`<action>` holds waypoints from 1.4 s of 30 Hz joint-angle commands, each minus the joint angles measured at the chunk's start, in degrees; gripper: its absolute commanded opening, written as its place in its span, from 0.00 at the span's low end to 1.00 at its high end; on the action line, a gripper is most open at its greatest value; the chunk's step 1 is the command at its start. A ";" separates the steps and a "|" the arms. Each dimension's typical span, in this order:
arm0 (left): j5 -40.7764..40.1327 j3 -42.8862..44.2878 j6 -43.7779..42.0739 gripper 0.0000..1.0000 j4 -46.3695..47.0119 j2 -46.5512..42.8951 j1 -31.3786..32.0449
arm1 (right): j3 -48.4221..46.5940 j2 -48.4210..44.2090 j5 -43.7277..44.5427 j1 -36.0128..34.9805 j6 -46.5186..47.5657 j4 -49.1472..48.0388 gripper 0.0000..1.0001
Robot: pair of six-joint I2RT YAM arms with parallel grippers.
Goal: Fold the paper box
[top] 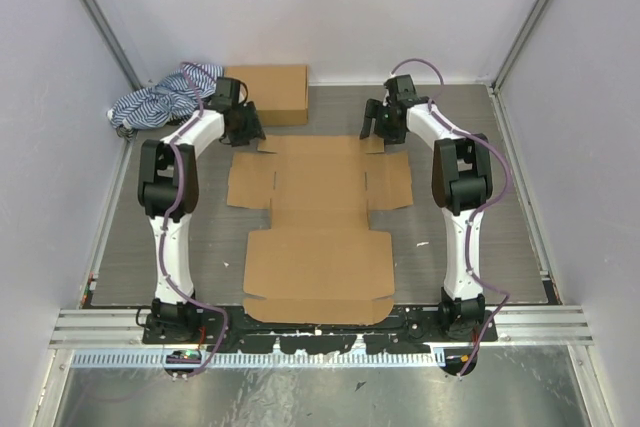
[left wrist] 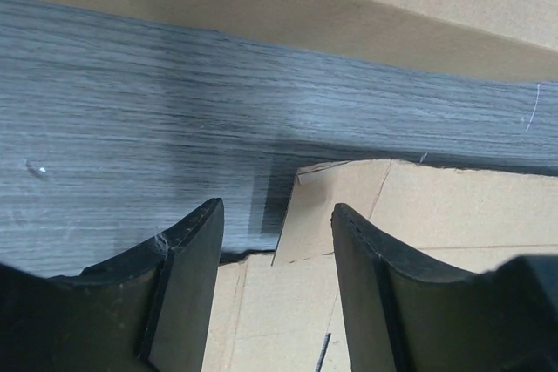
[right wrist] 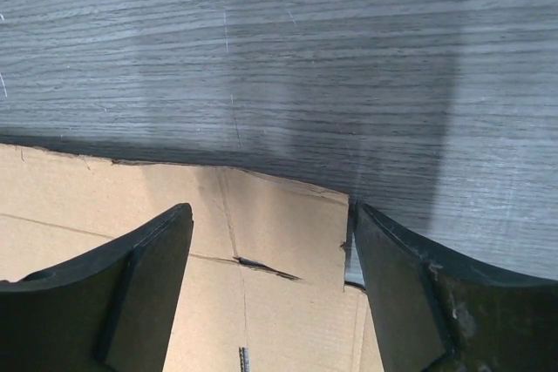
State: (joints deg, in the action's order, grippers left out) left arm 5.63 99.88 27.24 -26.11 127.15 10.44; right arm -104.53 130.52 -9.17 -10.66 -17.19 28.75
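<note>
Top external view: the paper box [top: 318,247] lies flat, nothing folded yet; its far corners sit under the left hand [top: 247,127] and right hand [top: 383,129], both spread apart, seemingly empty.

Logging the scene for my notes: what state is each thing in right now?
paper box: unfolded, lying flat.
second cardboard box: closed, beyond the flat one.
striped cloth: crumpled in the far left corner.
left claw: open, at the paper box's far left tab.
right claw: open, at its far right tab.
</note>
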 commanded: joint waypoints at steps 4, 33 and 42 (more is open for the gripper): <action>5.08 1.05 1.65 0.53 2.61 1.88 -0.20 | 0.00 -0.98 -3.83 -0.10 0.70 -1.05 0.73; 8.76 3.35 3.72 0.23 0.30 -1.11 5.13 | -0.14 -6.90 0.13 -6.85 0.61 0.65 0.66; 7.47 6.46 3.42 0.22 -1.46 0.85 7.61 | -0.62 -5.30 1.79 -8.53 0.17 1.01 0.66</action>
State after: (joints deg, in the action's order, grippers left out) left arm 12.86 103.00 31.11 -26.04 127.59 16.80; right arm -102.67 127.85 -8.45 -18.92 -16.86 29.76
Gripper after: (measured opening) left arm 0.228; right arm 0.664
